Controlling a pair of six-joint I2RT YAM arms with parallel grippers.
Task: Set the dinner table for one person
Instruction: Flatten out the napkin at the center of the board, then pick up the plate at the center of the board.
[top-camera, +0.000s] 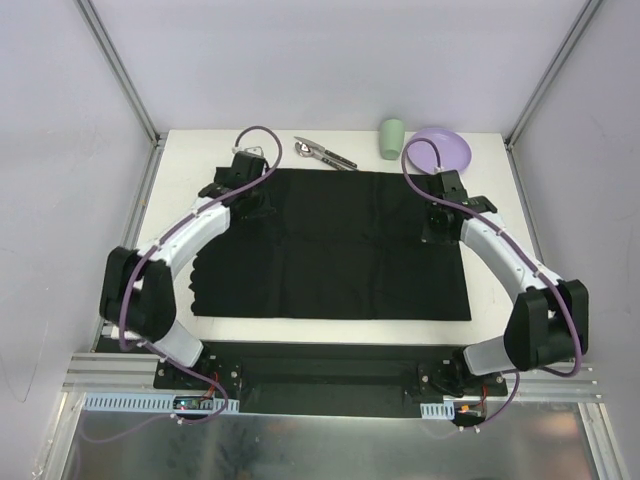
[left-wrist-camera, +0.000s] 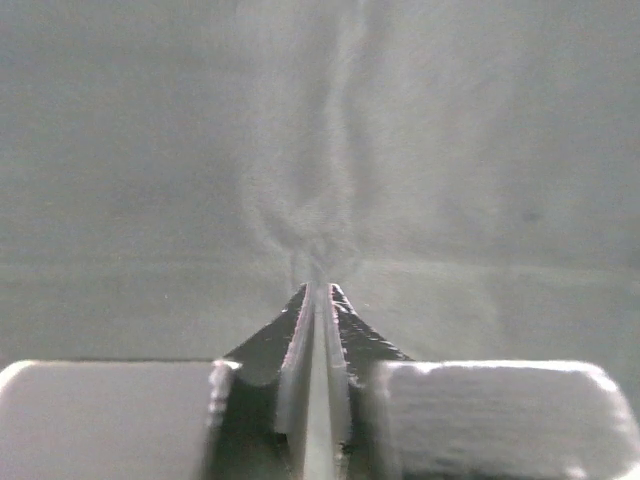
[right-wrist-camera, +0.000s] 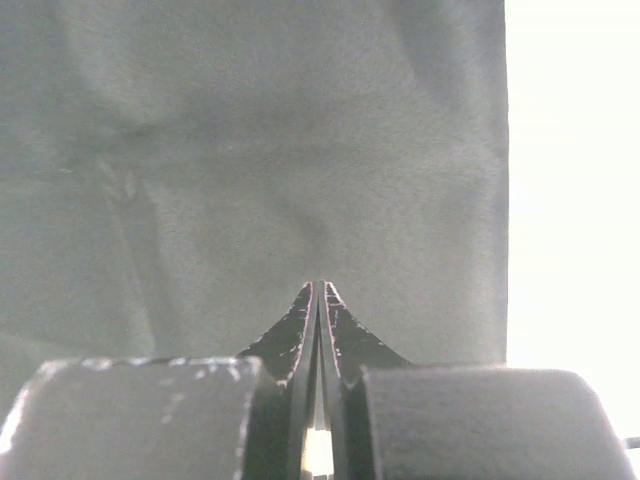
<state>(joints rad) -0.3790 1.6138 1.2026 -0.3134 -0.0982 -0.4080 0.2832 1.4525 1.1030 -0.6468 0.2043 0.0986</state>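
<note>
A black cloth mat (top-camera: 330, 250) lies spread on the white dinner table (top-camera: 190, 160). My left gripper (top-camera: 255, 207) is above the mat, near its far left corner. In the left wrist view it (left-wrist-camera: 318, 287) is shut, and the cloth (left-wrist-camera: 150, 150) lies creased below its tips. My right gripper (top-camera: 437, 228) is above the mat, near its right edge. In the right wrist view it (right-wrist-camera: 319, 285) is shut with its tips above the cloth (right-wrist-camera: 250, 130), and a faint crease runs across the mat. The bare table (right-wrist-camera: 570, 200) shows just right of the mat's edge.
Along the table's far edge lie metal cutlery (top-camera: 325, 152), a pale green cup (top-camera: 392, 138) and a purple plate (top-camera: 445, 150). The mat's left edge is rumpled (top-camera: 195, 275). Grey frame posts (top-camera: 120, 70) rise at the far corners.
</note>
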